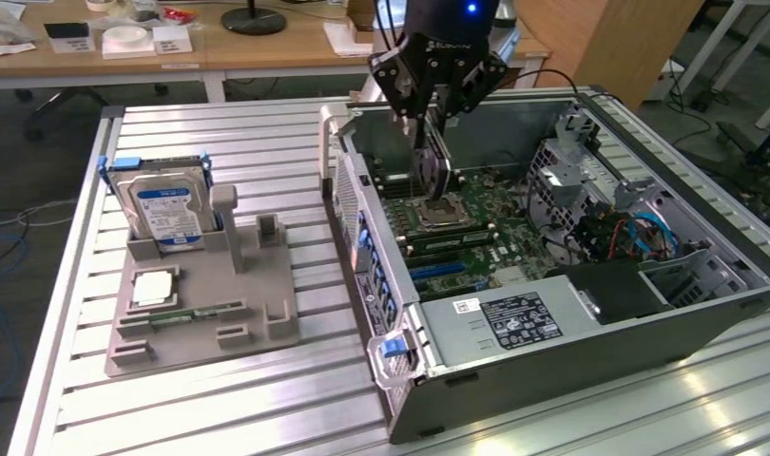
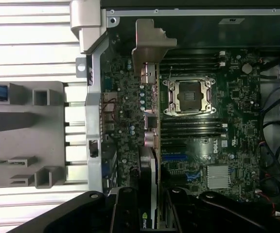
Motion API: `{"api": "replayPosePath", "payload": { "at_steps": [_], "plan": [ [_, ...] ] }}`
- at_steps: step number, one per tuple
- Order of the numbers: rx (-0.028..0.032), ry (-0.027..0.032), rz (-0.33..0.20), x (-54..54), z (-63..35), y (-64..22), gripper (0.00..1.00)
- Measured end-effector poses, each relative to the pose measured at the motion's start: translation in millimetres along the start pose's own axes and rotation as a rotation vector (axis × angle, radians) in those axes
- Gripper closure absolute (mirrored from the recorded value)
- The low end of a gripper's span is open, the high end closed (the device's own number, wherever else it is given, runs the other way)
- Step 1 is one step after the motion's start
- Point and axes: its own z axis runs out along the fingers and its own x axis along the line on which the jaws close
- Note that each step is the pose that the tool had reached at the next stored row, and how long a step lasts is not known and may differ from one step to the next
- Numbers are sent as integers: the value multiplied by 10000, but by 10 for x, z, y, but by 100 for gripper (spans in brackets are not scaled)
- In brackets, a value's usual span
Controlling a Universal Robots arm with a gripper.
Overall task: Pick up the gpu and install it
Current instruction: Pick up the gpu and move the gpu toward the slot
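Install step: gripper [image 1: 433, 116] clamped on the gpu [image 1: 433, 166], card hanging edge-down over the motherboard [image 1: 493, 242] in the open case [image 1: 588, 370], upper centre of the exterior view; seating likely needs a square descent, with the bracket [image 2: 152, 46] against the rear wall.

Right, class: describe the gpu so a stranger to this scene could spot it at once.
Find the open computer case on the slatted table; a black claw hangs over its motherboard. The gpu is the thin dark card gripped edge-on in that claw. Unlike the boxy blue-labelled hard drive outside the case, it is slab-thin with a silvery bracket at one end.
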Motion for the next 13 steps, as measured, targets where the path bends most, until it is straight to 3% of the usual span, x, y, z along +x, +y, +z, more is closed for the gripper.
{"api": "replayPosePath", "payload": {
  "at_steps": [13],
  "plan": [
    [1, 0, -1, -251, 7, 15, 73]
  ]
}}
